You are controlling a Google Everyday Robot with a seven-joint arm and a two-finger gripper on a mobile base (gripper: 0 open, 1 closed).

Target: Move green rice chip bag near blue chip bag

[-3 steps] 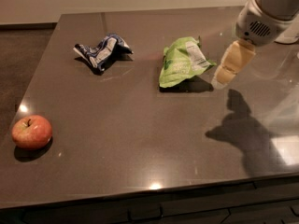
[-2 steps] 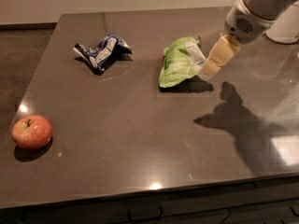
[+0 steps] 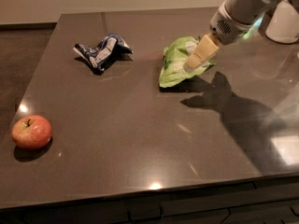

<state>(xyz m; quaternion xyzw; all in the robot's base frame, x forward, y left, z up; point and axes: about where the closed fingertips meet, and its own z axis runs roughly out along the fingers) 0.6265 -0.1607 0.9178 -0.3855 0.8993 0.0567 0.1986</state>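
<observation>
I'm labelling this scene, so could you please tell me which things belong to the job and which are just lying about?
Job: green rice chip bag; blue chip bag; pincer, over that green bag's right side.
Lying about: red apple, front left of the table.

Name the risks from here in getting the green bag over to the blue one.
1. The claw is over the right side of the green rice chip bag, not its middle; the wrinkly foil could slip free or merely get nudged.
2. If carried too far left, the bag could bump the blue chip bag and shove it away.
</observation>
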